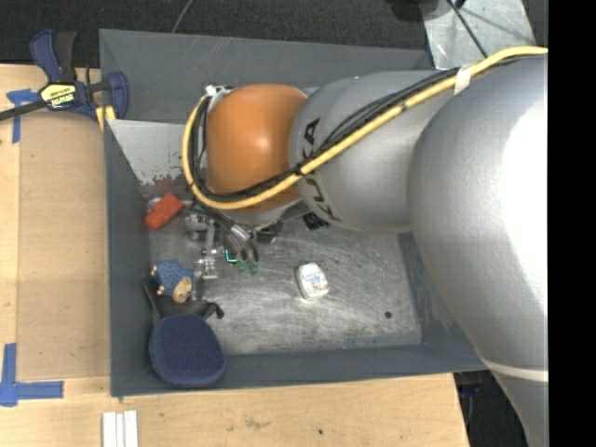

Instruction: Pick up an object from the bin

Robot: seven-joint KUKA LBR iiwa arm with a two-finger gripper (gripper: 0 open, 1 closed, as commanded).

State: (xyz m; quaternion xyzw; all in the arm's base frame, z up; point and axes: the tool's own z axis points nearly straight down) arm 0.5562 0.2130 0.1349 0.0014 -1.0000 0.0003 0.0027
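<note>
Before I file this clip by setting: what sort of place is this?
Probably a robotics lab's grasping station: a KUKA arm reaches into a grey metal bin of loose things, such as an orange block and a dark blue round pad.

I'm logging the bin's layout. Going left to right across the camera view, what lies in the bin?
Orange block → claw → small white object. Left out, as their place overlaps the block's: small blue toy, dark blue round pad.
</note>
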